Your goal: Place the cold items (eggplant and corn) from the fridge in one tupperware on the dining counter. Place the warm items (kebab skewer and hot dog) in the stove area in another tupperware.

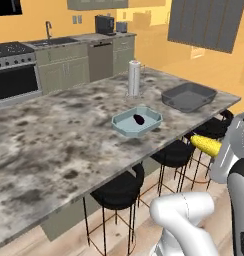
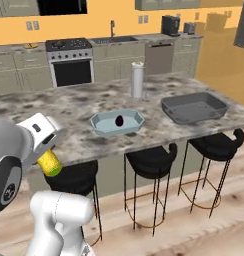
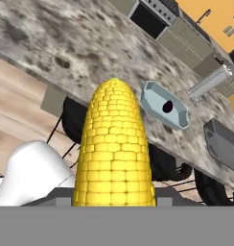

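Observation:
My gripper (image 1: 218, 148) is shut on a yellow corn (image 1: 206, 144) cob, held off the dining counter's near edge above the stools. The corn (image 3: 114, 149) points toward the counter in the hand view, and the corn (image 2: 49, 163) hangs under the hand at the left of the right base view. A dark eggplant (image 1: 139, 119) lies in a light blue tupperware (image 1: 125, 123) on the counter, also seen as tupperware (image 2: 104, 124) and tupperware (image 3: 152, 98). A dark grey tupperware (image 1: 189, 96) sits to its right. The kebab skewer and hot dog are out of view.
A paper towel roll (image 1: 134, 77) stands upright behind the blue tupperware. Black stools (image 2: 149, 160) line the counter's near side. The stove (image 2: 69, 45) and sink run along the back wall.

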You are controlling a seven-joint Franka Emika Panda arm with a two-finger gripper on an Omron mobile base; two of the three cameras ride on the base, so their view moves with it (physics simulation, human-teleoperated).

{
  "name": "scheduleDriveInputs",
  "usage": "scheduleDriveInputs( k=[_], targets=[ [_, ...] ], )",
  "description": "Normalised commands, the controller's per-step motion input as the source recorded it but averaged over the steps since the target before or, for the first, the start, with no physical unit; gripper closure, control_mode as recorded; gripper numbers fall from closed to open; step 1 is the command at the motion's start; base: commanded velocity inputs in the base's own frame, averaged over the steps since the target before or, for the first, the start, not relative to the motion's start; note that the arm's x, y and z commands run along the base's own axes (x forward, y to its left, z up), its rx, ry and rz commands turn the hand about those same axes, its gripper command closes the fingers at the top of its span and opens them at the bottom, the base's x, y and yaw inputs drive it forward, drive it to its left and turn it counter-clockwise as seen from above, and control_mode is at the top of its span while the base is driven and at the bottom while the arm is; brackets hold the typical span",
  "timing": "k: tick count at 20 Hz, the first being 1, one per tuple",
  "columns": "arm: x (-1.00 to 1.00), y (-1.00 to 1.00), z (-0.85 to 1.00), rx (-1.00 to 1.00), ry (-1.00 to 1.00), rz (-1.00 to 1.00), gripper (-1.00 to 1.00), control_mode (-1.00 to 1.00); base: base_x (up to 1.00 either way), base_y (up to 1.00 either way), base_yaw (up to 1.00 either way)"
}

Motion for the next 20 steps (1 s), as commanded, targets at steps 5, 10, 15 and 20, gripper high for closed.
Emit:
scheduleDriveInputs(
  k=[5, 10, 15, 20],
  targets=[
    [0.00, 0.00, 0.00, 0.00, 0.00, 0.00, 1.00, 1.00, 0.28, -0.99, 0.13],
    [0.00, 0.00, 0.00, 0.00, 0.00, 0.00, 1.00, 1.00, 0.43, -0.63, 0.15],
    [0.00, 0.00, 0.00, 0.00, 0.00, 0.00, 1.00, 1.00, 0.42, -0.03, 0.01],
    [0.00, 0.00, 0.00, 0.00, 0.00, 0.00, 1.00, 1.00, 0.43, 0.11, 0.00]
  ],
)
